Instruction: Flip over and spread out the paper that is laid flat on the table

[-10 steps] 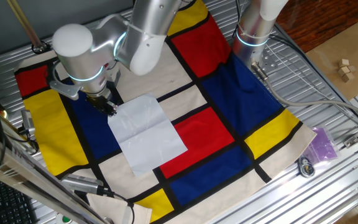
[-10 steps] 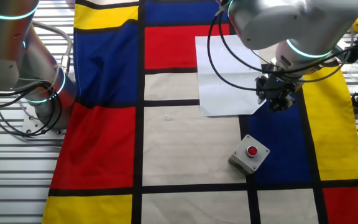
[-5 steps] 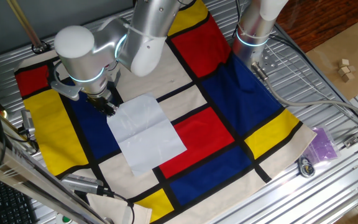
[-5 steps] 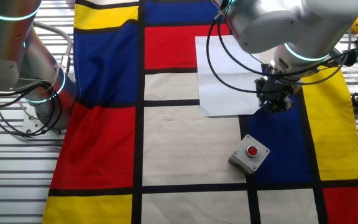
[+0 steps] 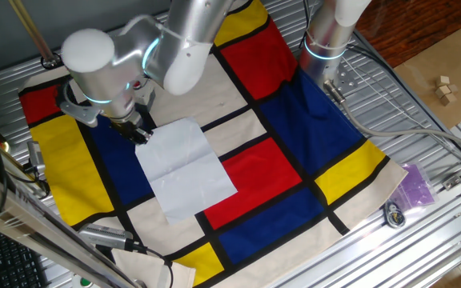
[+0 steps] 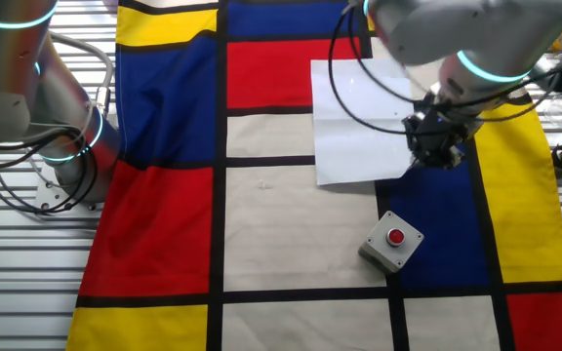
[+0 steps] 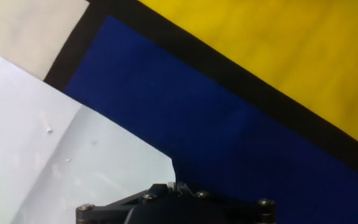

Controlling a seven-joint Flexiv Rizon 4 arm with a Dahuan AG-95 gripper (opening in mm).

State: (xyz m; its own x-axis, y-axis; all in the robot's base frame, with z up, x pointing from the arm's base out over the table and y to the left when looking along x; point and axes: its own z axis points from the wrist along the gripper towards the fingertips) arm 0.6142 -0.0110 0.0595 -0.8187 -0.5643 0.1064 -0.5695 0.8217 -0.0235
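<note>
The gripper [image 6: 435, 154] stands low on the paper's corner, and its fingers seem pinched on that edge (I cannot tell for sure). The paper [image 5: 184, 166] spreads away from it, lifted a little off the table [image 5: 254, 172], over cream and blue blocks

Grey button box [image 6: 392, 241] (red button on top); purple bag [image 5: 415, 185].

A robotics lab, by the look of it; the desk [image 5: 422, 104] is grey slatted metal, with a second arm's base [image 5: 326, 48] bolted onto it and cables [image 5: 390, 128] trailing across the slats; a red push-button box [image 6: 392, 240] sits on the bright block-patterned cloth [image 6: 261, 224]; glowing rings band the arms.
</note>
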